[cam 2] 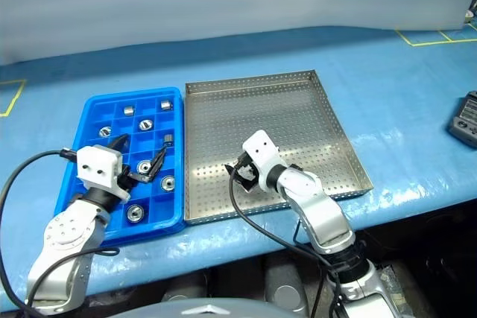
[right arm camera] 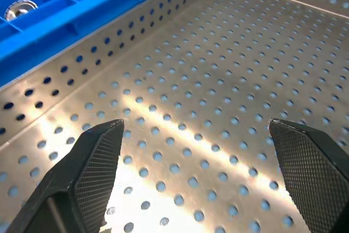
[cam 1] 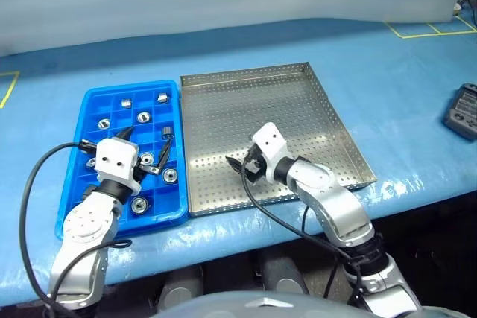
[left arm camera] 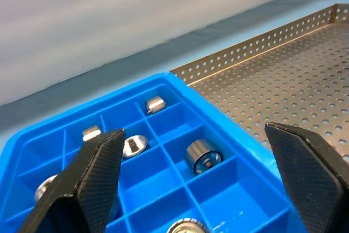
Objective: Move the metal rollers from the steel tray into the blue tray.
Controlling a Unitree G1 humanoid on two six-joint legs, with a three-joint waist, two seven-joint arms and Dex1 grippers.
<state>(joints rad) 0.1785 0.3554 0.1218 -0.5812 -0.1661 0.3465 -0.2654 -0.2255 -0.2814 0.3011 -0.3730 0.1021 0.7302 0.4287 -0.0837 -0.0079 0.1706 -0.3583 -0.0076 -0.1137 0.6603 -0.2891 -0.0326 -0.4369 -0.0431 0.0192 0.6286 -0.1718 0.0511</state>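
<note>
Now every one of the metal rollers (cam 1: 171, 175) sits in the blue tray (cam 1: 74, 176), at nine o'clock of the bare steel tray (cam 1: 298, 109); the job looks finished. Left pincer (cam 1: 143, 153) hovers over the compartments, fingers apart and empty. Right pincer (cam 1: 240, 167) points at the steel floor, spread wide, holding nothing.

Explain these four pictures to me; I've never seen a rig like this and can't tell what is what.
It is a two-armed robot at a blue table. Two pictures look down from its head; two look along each wrist's black fingers. The left pincer hangs open over the blue tray, whose compartments hold small metal rollers. The right pincer hangs open over the steel tray, whose visible floor is bare. Neither holds anything. A dark handset lies at the far right.
</note>
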